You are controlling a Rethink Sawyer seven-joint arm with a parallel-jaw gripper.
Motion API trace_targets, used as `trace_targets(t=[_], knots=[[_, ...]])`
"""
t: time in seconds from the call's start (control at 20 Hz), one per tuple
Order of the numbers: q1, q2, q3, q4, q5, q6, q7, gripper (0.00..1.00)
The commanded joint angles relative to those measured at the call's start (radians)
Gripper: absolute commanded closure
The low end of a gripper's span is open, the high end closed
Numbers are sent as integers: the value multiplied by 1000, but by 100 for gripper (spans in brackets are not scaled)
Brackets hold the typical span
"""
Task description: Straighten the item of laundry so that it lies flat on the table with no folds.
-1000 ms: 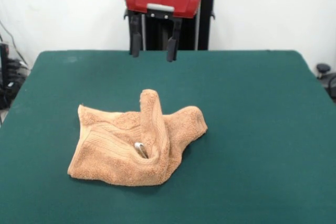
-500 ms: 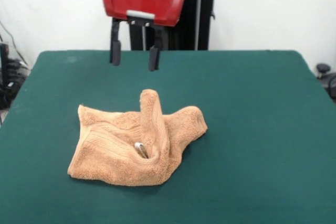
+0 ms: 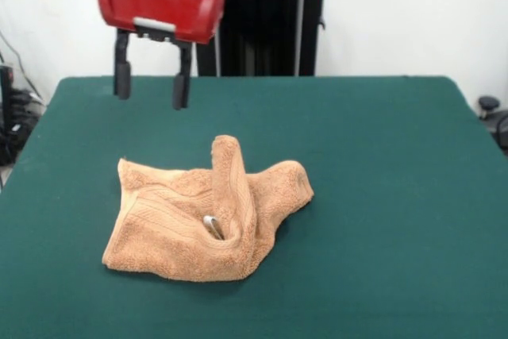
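We find the towel (image 3: 202, 220) crumpled near the middle of the table (image 3: 381, 164), with one fold standing upright along its centre. The gripper (image 3: 152, 90) hangs above and behind the towel's left part, jaws spread wide, holding nothing.

One front camera looks slightly downward across the table (image 3: 381, 156).

Tan towel (image 3: 198, 220), dark green table (image 3: 381, 164), red hand (image 3: 152, 94)
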Motion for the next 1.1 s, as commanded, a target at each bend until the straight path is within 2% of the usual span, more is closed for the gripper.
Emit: trace_targets(t=[0.05,0.65,1.1], knots=[[-14,92,136,17,-39,88,-47,0],[-32,104,148,-3,-53,98,-35,0],[-27,155,159,-25,-73,58,-38,0]])
